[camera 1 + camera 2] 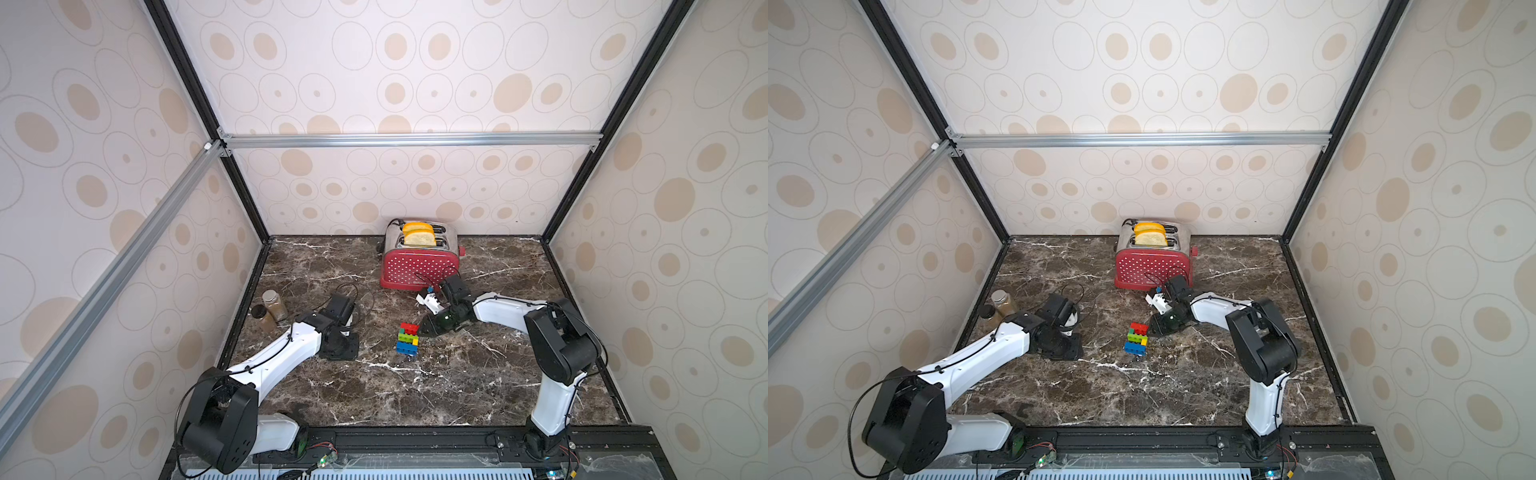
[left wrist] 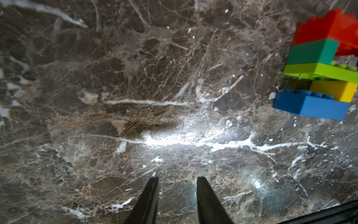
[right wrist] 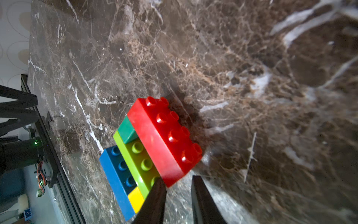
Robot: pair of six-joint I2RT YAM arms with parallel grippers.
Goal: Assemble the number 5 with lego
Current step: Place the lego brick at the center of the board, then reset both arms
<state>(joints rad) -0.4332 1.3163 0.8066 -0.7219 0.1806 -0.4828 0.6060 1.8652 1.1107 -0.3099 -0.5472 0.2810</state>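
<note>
Black left pincer (image 2: 176, 179), right pincer (image 3: 178, 179) apart; gaps seen only in wrist views

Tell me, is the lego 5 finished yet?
Looks nearly done: the number 5 lies complete, five coloured layers joined. Nothing is held; the right gripper sits open beside its red brick, the left gripper open farther off. Likely left: pulling the arms back.

Left arm (image 1: 278, 353) and right arm (image 1: 505, 309): white shells, bulky black joints, thin black cables looped outside; 2 tapered black fingers (image 2: 147, 201) each.
</note>
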